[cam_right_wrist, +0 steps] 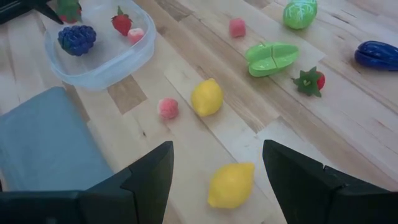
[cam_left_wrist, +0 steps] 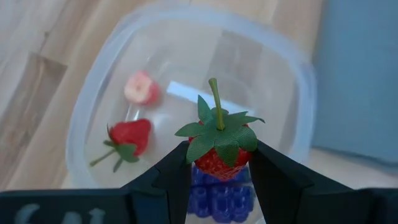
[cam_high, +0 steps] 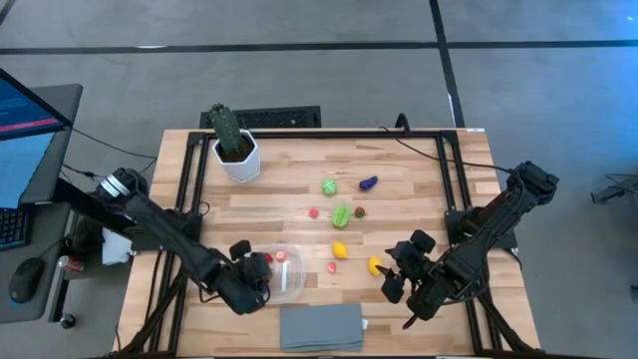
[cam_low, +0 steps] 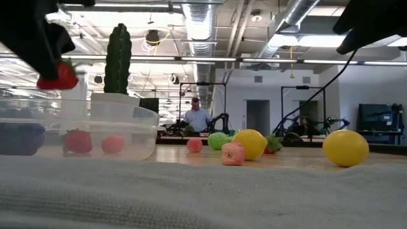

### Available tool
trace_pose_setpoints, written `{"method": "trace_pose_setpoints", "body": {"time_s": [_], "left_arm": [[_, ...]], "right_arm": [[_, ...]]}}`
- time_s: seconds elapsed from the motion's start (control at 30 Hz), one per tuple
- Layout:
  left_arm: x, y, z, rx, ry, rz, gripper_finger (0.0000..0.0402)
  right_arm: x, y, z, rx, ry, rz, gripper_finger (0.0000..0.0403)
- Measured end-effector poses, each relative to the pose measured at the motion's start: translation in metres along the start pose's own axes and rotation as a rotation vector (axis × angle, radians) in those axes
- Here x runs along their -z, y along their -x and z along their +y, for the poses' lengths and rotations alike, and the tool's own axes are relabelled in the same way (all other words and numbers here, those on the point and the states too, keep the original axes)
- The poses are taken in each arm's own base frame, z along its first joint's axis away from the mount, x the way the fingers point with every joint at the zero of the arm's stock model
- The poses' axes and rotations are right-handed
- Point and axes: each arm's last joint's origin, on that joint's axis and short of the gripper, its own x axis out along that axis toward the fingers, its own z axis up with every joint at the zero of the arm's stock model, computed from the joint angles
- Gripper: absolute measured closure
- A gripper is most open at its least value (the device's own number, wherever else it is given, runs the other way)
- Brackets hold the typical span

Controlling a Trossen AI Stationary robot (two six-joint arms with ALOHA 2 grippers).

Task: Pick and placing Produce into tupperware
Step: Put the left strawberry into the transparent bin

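The left tool (cam_left_wrist: 214, 165) hangs directly above the tupperware (cam_high: 292, 284), its two dark fingers clenched on a red strawberry (cam_left_wrist: 219, 149) whose green stem points up, away from the container floor. The relation that matters is straight down: the open container lies right under the held fruit, so releasing it there would likely drop it inside. Already in the container are another strawberry (cam_left_wrist: 127, 138), a pink piece (cam_left_wrist: 141, 89) and a blue-purple berry cluster (cam_right_wrist: 77, 38).

The right tool (cam_right_wrist: 217, 168) waits over the worktop (cam_high: 399, 175) on the right, fingers spread and grasping nothing, with a yellow lemon (cam_right_wrist: 231, 185) just ahead of it; this arm is the nearer one to the loose produce. A second lemon (cam_right_wrist: 206, 97), a small pink piece (cam_right_wrist: 168, 107), green vegetables and a dark blue piece lie further out.

No brands, labels or readable writing appear anywhere.
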Motion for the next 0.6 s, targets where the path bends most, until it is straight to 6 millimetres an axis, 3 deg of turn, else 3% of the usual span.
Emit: {"method": "trace_pose_setpoints", "body": {"time_s": [0.6], "left_arm": [[0.000,-0.019,0.016,-0.049,0.121,0.107,0.0264]], "right_arm": [[0.000,0.000,0.000,-0.001,0.018,0.001,0.0132]]}}
